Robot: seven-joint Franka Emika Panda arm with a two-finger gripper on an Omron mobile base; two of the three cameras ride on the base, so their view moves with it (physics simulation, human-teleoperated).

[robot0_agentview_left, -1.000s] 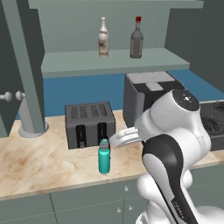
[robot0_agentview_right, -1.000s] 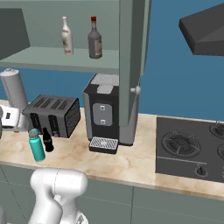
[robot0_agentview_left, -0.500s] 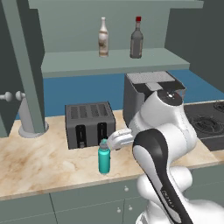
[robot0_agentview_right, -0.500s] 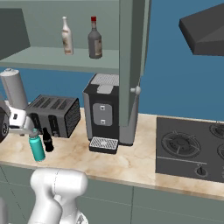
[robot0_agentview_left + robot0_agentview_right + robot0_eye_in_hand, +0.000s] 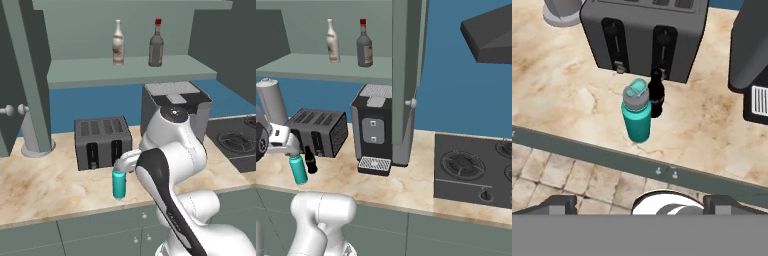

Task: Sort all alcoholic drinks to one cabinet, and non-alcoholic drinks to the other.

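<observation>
While the jaws stood fully open and empty | teal flask [image 5: 636,115] stood upright on the counter [image 5: 567,100], ahead of and below the jaws, roughly centred | small black bottle [image 5: 656,93] stood close behind it, crowding a grasp.

Marble counter [image 5: 572,105] below the pincer carries teal flask [image 5: 637,116], black bottle [image 5: 656,93] close behind it, toaster [image 5: 643,36] beyond.

gripper [image 5: 639,202] wide open, downward-angled
</observation>
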